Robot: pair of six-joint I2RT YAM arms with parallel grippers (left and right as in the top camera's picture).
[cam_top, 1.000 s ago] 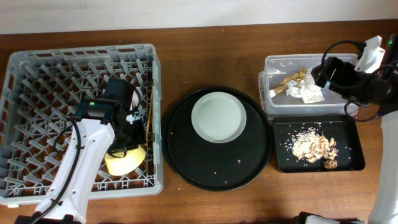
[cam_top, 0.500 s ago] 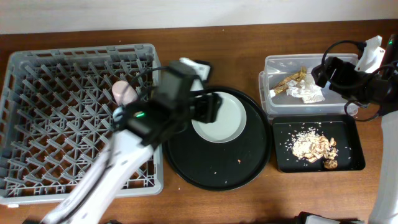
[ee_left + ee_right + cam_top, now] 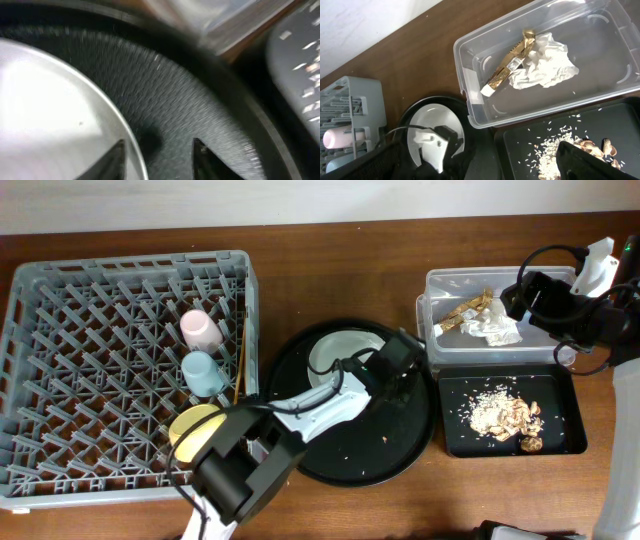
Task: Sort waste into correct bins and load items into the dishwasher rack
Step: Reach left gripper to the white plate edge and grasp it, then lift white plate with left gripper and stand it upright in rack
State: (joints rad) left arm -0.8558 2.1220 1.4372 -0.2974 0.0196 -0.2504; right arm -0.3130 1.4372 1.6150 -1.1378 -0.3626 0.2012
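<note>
The white plate lies on the round black tray. My left gripper is low at the plate's right rim, open, one finger over the plate and one over the tray. The pink cup, blue cup, yellow bowl and chopsticks sit in the grey rack. The clear tub holds the paper wad and wrapper strip. Food scraps lie in the black tray bin. My right gripper hovers open over the tub, empty.
My left arm reaches across the round tray from the front edge of the table. A few crumbs lie on the round tray. Bare wood shows behind the tray, between rack and tub.
My left arm has swung right out of the rack to the plate's right rim, leaving the yellow bowl in the rack. Its jaws have opened. The right arm has not moved.
</note>
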